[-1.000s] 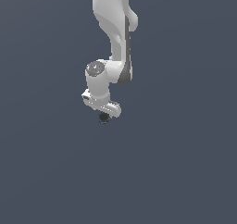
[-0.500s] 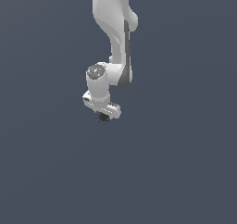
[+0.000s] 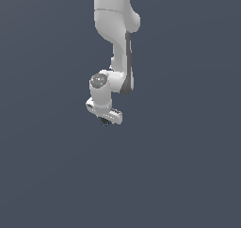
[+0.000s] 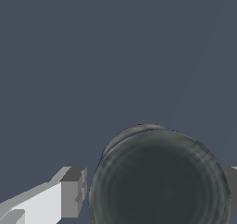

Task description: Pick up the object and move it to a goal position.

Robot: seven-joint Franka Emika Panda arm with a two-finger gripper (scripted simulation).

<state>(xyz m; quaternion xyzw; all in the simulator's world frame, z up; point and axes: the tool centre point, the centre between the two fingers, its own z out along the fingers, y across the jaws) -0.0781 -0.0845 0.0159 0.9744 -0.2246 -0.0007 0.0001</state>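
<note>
The object (image 3: pixel 104 122) is a dark, round-topped thing like a can that shows just under the white hand in the exterior view. In the wrist view the object (image 4: pixel 159 177) nearly fills the space between my two grey fingertips (image 4: pixel 71 193), one on each side, with a gap at the left one. My gripper (image 3: pixel 105 120) is open around the object, which is not yet held and stands on the surface, below the white arm (image 3: pixel 115 29). No goal marker shows in either view.
Only a plain dark grey-blue background (image 3: pixel 188 166) lies around and below the hand. No table edge, container or other object shows.
The hand has come down over the object, which has stayed where it was. There is no grip on the object yet.
</note>
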